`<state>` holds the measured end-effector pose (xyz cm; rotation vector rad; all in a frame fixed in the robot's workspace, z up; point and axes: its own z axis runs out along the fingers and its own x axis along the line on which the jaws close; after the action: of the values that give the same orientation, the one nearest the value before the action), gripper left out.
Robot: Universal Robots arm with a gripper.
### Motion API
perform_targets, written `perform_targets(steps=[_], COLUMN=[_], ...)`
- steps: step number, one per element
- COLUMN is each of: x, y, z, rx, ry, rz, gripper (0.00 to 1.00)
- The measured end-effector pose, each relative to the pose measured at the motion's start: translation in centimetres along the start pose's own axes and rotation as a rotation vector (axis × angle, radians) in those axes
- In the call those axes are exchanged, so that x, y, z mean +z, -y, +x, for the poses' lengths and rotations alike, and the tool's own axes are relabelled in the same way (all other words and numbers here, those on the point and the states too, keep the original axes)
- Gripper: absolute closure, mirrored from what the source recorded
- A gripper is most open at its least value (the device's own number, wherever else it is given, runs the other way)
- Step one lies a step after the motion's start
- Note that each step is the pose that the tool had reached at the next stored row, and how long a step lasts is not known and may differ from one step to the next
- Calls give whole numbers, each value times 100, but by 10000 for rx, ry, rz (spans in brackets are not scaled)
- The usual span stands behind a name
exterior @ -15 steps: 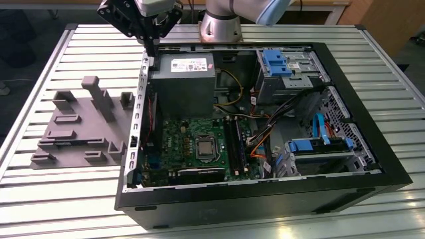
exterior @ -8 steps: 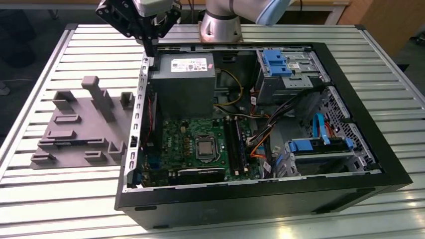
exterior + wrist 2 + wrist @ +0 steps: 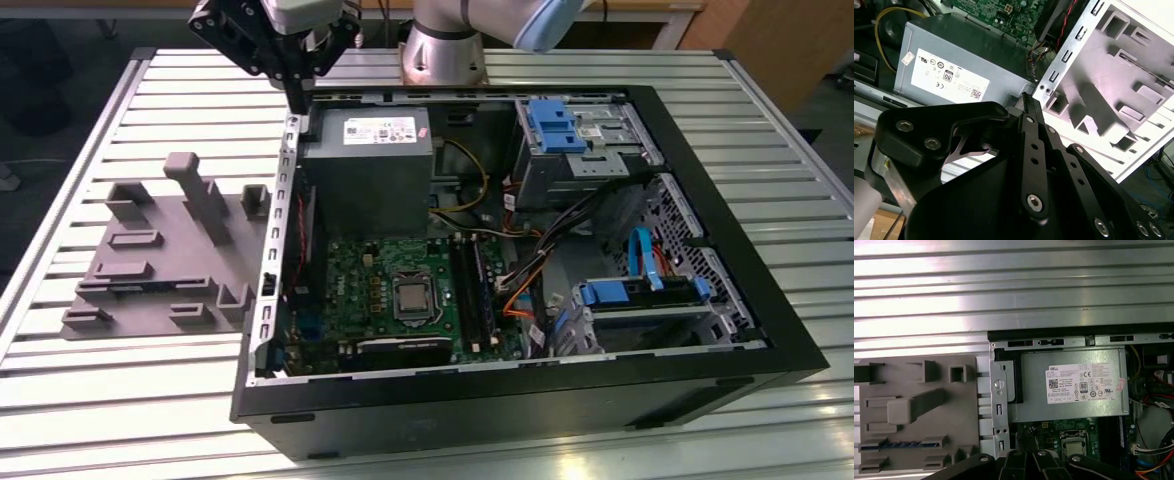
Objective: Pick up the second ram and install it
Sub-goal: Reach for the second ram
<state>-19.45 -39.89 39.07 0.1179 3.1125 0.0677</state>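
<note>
1. Finger state. My fingers (image 3: 296, 105) were closed together, tip against tip, pointing straight down. In the second wrist view the fingers (image 3: 1026, 100) formed one narrow dark point.

2. Finger position. In the exterior view the closed tips stood over the 11 o'clock corner of the open computer case (image 3: 534, 400), just beside the grey power supply (image 3: 367, 170). I could not tell whether they touched the case rim.

3. Task part. The second memory stick (image 3: 134, 286) stood on edge in a long slot of the grey fixture block (image 3: 147, 260). It was well apart from my fingers, at about 7 o'clock from them in the exterior view. In the first wrist view the second memory stick (image 3: 899, 444) showed as a thin dark strip with a bluish edge.

4. Layout. The fixture block lay flat on the slatted metal tabletop (image 3: 134, 420), at 9 o'clock from the case and just beside its wall. Inside the case, the green board (image 3: 360, 280) lay at 6 o'clock from the power supply, with the long black memory slots (image 3: 467, 290) along its 3 o'clock side.
</note>
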Motion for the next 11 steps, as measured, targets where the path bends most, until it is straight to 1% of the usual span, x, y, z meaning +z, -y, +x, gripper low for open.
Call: perform_targets(steps=[11], x=[2], y=[4], z=[57], rx=[0], ry=[0], rz=[0], gripper=[89])
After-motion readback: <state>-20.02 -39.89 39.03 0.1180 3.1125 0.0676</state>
